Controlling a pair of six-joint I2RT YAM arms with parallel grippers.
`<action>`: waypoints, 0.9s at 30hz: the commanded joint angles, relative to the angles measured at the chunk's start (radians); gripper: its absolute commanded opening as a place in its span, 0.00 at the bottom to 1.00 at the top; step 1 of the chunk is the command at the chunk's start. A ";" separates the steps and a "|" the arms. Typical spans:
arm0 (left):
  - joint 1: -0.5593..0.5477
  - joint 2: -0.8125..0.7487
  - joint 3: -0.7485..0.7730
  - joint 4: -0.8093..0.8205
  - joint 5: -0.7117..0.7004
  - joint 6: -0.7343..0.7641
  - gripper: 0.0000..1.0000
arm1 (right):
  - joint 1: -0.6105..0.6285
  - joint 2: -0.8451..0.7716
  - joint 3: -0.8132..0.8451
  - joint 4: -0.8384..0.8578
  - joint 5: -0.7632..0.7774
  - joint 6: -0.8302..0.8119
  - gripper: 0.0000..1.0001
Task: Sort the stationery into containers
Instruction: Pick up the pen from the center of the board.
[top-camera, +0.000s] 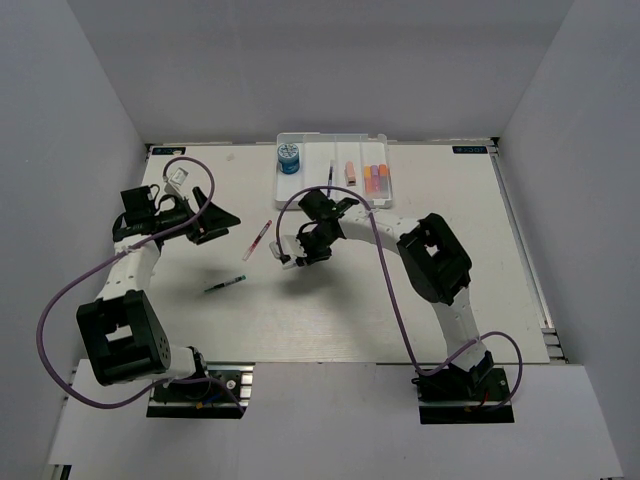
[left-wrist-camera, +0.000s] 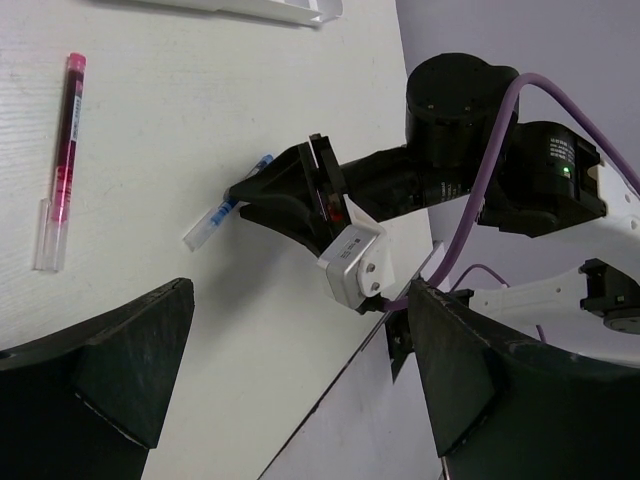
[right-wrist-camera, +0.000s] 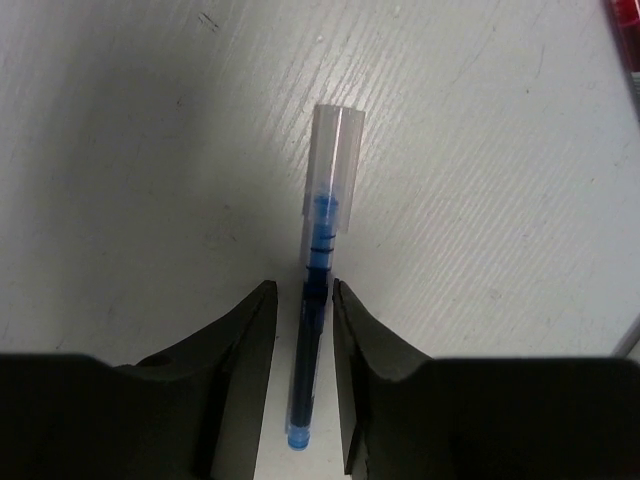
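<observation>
Now the right jaws sit low over a blue pen (right-wrist-camera: 318, 300) that lies flat on the table (top-camera: 520, 250). One jaw is on each side of the pen, very close, but a thin gap shows, so they are not squeezing it. The clear end of the pen pokes out past them. The left jaws are wide apart and hold nothing. A red pen (top-camera: 257, 241) lies between the two arms, and a dark pen (top-camera: 225, 284) lies nearer the front. The white tray (top-camera: 310, 182) at the far edge holds a blue roll (top-camera: 289, 158), a thin pen (top-camera: 330, 176) and some short markers (top-camera: 374, 178).
</observation>
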 joint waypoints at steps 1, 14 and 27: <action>-0.001 -0.022 -0.014 0.024 0.032 0.018 0.97 | 0.003 0.021 0.028 -0.008 0.016 -0.038 0.33; -0.001 -0.012 -0.010 0.030 0.024 0.005 0.96 | 0.011 0.044 -0.047 -0.091 0.075 -0.078 0.16; -0.001 -0.022 -0.022 0.045 0.004 -0.013 0.95 | -0.062 0.087 0.406 -0.014 0.059 0.490 0.00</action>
